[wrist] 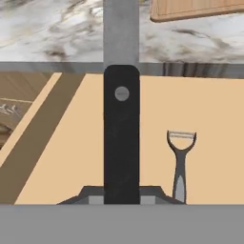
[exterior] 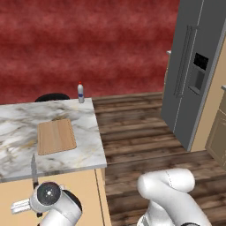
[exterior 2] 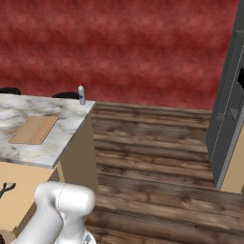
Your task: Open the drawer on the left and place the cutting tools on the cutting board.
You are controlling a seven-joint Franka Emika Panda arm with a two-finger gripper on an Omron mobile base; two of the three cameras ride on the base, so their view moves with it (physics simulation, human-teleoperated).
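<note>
My gripper (wrist: 121, 196) is shut on the black handle of the knife (wrist: 121, 133). The knife is lifted above the open drawer (wrist: 214, 124), and its grey blade points up past the counter's edge. The same knife (exterior: 33, 170) stands blade-up at the front edge of the counter, just above my hand. The dark-grey peeler (wrist: 180, 164) lies on the drawer's tan floor to the right of the knife; the peeler (exterior 2: 6, 188) also appears at the far left. The cutting board (exterior: 56, 137) lies flat on the marble counter (exterior: 17, 128) with nothing on it, and the cutting board (exterior 2: 33, 129) is seen again from the right.
A small white bottle with a red cap (exterior: 80, 93) stands at the counter's far right corner. A dark stool (exterior: 52, 96) sits behind the counter. A grey fridge (exterior: 190, 75) rises at the right, with wooden floor (exterior: 132, 132) between it and the counter.
</note>
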